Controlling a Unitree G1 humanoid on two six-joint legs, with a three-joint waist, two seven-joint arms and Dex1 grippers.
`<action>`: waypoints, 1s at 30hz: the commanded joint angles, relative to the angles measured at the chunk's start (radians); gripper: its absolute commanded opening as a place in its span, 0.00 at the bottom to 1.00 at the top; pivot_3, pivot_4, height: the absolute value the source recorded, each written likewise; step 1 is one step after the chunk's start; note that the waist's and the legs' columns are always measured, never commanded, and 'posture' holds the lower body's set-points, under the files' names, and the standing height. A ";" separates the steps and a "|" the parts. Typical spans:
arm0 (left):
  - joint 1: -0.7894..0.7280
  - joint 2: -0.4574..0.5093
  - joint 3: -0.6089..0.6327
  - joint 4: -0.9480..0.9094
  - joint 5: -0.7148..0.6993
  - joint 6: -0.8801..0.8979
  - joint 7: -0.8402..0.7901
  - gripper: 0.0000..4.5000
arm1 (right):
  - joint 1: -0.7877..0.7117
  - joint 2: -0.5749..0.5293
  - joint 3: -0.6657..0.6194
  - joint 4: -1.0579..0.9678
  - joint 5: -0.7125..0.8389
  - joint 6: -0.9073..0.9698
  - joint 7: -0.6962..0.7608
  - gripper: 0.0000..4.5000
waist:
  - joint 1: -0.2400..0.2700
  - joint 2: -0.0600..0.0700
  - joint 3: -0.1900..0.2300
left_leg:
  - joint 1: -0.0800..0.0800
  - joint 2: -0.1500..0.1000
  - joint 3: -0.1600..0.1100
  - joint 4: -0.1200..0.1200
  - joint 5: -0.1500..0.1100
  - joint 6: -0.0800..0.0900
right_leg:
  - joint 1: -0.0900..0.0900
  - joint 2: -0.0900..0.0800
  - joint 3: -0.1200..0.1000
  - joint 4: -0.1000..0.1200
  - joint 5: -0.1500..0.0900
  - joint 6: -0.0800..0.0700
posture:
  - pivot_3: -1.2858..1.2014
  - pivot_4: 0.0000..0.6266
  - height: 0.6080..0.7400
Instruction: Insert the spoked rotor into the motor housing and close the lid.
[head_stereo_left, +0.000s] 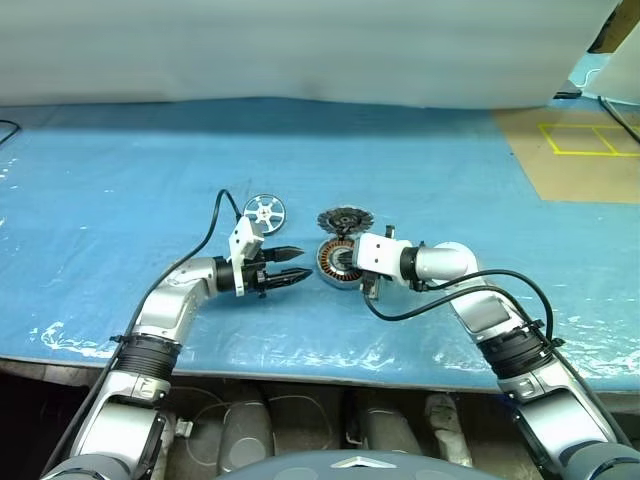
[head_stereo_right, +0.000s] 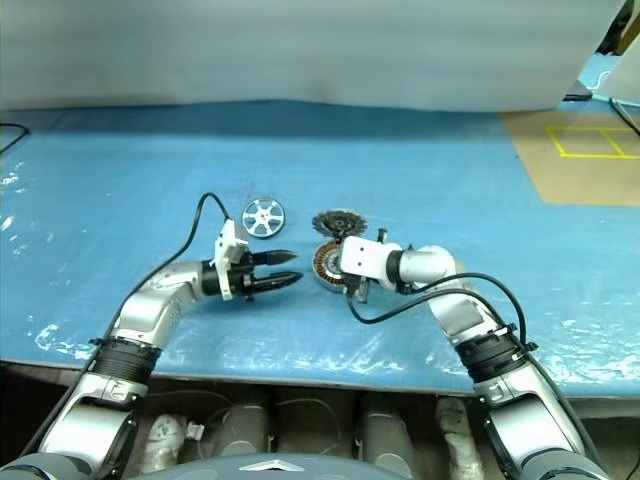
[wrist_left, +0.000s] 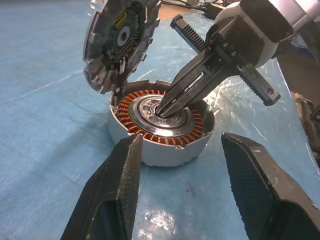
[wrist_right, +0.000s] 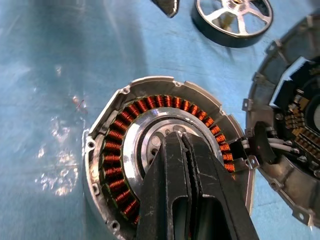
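Copper windings ring the motor housing (wrist_left: 160, 127) on the blue table cover (head_stereo_left: 120, 190), and the right gripper (wrist_left: 165, 109), fingers pinched together, has its tips in the housing's centre. Its lid (wrist_left: 117, 42) stands propped open at the rim, the spoked rotor (head_stereo_left: 264, 211) lies apart behind the left gripper (head_stereo_left: 298, 264), whose jaws are parted on nothing.

Head stereo pair high over the table (head_stereo_left: 120, 180); both wrist views close on the motor housing (wrist_left: 160, 137)
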 joint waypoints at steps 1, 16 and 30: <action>-0.010 0.013 0.004 -0.014 -0.002 -0.016 -0.016 0.59 | 0.015 -0.020 -0.027 -0.029 -0.002 0.031 -0.039 0.00 | 0.001 0.000 0.000 | 0.000 0.000 0.000 0.000 0.000 0.000 | 0.000 0.000 0.000 0.000 0.000 0.000 | 0.52 0.24 1.00; -0.004 0.010 -0.002 -0.012 0.002 -0.018 -0.014 0.59 | 0.058 -0.099 0.003 -0.083 -0.025 -0.017 -0.068 0.00 | 0.004 0.001 0.000 | -0.001 0.000 0.000 0.000 0.000 0.000 | 0.000 -0.001 0.000 0.000 -0.001 0.001 | 0.52 0.24 1.00; -0.008 0.012 -0.004 -0.010 0.006 -0.020 -0.015 0.59 | 0.144 -0.010 -0.001 -0.077 0.051 0.332 -0.067 0.00 | 0.004 0.001 0.000 | 0.004 0.000 0.000 -0.001 0.000 0.000 | 0.004 -0.001 0.000 0.000 -0.001 0.002 | 0.52 0.24 1.00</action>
